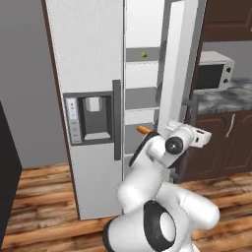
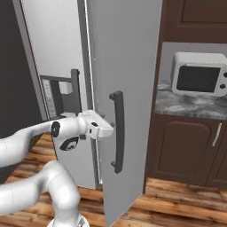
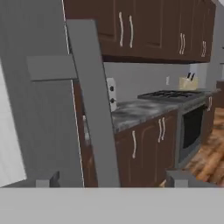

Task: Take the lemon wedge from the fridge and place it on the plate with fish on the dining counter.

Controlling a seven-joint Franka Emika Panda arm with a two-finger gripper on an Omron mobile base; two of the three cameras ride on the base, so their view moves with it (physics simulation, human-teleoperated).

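**Inspector A:** Where did we find the lemon wedge (image 1: 144, 54)?

**Inspector B:** We noted it as a tiny yellow speck on an upper shelf inside the fridge (image 1: 88, 74), at about twelve o'clock from the arm in the left base view. An orange oblong item (image 1: 143, 130) lay on a lower shelf, at six o'clock from the wedge and well apart from it.

**Inspector A:** And the fridge doors?

**Inspector B:** The right door (image 2: 126, 88) stood swung open; the left door, carrying the dispenser panel (image 1: 88, 117), was shut. In the right base view we saw the gripper (image 2: 107, 130) just beside the open door's dark handle (image 2: 118, 137), at about nine o'clock from it.

**Inspector A:** The jaws?

**Inspector B:** In the hand view we recorded them standing wide, holding nothing.

**Inspector A:** Surroundings?

**Inspector B:** A microwave (image 2: 199, 74) sat on the marbled worktop (image 2: 188, 105) at three o'clock from the door, above dark brown cabinets (image 2: 186, 150).
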